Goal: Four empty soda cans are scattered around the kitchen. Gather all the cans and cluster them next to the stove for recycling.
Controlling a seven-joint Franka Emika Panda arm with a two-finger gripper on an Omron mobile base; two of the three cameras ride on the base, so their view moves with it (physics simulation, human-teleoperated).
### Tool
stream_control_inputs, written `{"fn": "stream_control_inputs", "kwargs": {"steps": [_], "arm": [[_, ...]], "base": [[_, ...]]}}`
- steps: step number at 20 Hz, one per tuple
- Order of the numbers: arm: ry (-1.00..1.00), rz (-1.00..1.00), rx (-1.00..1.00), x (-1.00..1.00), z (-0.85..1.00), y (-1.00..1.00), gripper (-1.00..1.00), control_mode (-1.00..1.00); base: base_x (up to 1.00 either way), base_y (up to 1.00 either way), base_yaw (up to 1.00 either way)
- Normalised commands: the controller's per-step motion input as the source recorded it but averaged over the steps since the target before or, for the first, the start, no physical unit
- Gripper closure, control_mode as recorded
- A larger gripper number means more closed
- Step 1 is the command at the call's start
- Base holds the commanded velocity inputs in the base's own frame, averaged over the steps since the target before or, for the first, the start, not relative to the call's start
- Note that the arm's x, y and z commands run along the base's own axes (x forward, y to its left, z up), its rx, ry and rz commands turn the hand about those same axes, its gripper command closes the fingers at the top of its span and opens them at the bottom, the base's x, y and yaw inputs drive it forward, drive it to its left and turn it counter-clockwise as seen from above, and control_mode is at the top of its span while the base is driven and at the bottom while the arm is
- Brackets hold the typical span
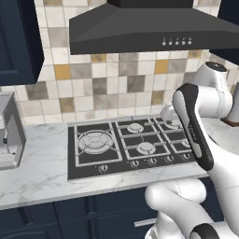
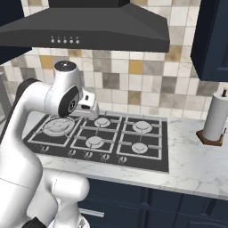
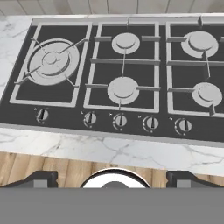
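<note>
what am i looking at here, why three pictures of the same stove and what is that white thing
The white thing is a robot arm on a wheeled base. Two pictures come from cameras on the base, behind the arm to its left and right. The third comes from a camera on its hand, looking down past the claw, which is open and holds nothing. On the marble counter sits a black stove with five burners and front knobs. A paper towel roll stands to the right, and a metal appliance to the left. A dark hood hangs above.
</note>
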Motion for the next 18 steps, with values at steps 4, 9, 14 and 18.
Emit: {"fn": "stream_control_inputs", "kwargs": {"steps": [4, 9, 14, 18], "arm": [[-0.01, 0.0, 0.0, -0.31, -0.08, -0.06, -1.0, -1.0], [-0.02, 0.0, 0.0, -0.33, -0.1, -0.06, -1.0, -1.0], [-0.02, 0.0, 0.0, -0.12, -0.04, -0.02, -1.0, 1.0], [0.0, 0.0, 0.0, 0.0, 0.0, 0.0, -1.0, 1.0]], "base": [[0.0, 0.0, 0.0], [0.0, 0.0, 0.0], [-0.04, -0.01, 0.0], [-0.03, -0.02, 0.0]]}}
